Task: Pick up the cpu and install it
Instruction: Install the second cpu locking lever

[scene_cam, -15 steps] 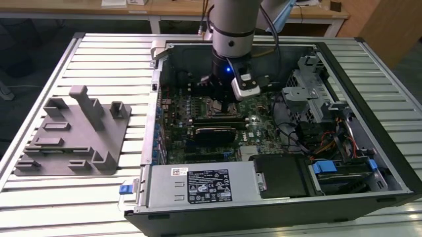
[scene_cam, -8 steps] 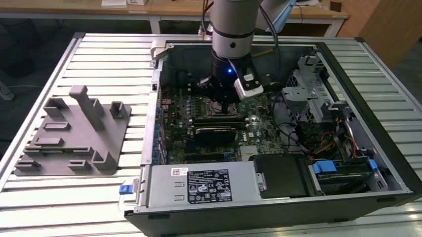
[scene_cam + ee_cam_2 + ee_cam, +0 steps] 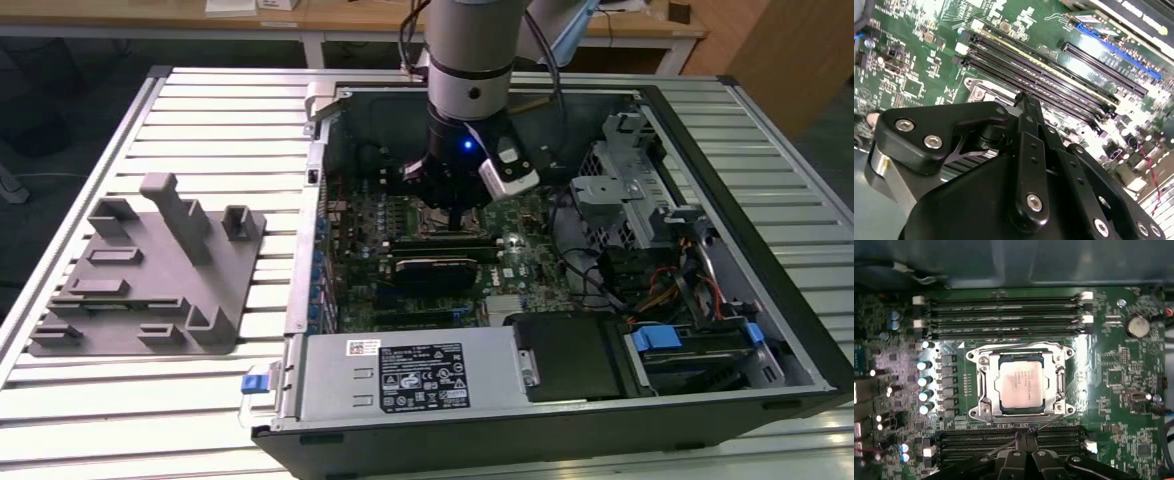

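Observation:
The cpu (image 3: 1020, 384), a square chip with a silvery top, lies flat in the metal-framed socket (image 3: 980, 390) on the green motherboard (image 3: 1124, 390). My gripper (image 3: 1024, 434) hangs just above the board beside the socket, over the memory slots. Its black fingers (image 3: 1026, 120) are pressed together with nothing between them. In the exterior view the gripper (image 3: 451, 212) reaches down into the open computer case (image 3: 787, 330), over the middle of the motherboard.
A grey moulded fixture (image 3: 147, 270) lies on the slatted table at the exterior view's left. Inside the case are a power supply (image 3: 407, 375), a drive cage (image 3: 641, 200) and loose cables (image 3: 667, 290). Rows of memory slots (image 3: 1004, 315) flank the socket.

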Motion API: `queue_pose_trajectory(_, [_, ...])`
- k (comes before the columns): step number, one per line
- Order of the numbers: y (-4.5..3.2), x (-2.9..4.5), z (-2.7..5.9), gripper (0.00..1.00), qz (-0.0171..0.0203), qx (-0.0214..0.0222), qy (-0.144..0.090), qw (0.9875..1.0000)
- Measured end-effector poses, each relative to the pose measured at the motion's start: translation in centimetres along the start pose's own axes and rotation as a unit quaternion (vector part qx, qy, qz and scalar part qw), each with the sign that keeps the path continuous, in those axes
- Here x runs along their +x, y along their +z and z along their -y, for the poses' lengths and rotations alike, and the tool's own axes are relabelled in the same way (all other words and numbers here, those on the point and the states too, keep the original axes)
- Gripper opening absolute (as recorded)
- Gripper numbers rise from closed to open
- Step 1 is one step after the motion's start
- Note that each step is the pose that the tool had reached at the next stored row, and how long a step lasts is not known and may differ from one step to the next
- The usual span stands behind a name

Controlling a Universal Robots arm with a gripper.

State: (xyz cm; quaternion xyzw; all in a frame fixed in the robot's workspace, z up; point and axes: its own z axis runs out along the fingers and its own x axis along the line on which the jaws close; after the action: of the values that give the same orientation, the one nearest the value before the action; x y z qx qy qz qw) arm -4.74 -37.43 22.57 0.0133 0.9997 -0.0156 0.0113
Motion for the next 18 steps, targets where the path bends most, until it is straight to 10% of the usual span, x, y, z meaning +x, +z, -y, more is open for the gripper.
queue_pose_trajectory(18, [0.38,1.08,0.32,0.11,0.0016,-0.0081,-0.043,0.999])
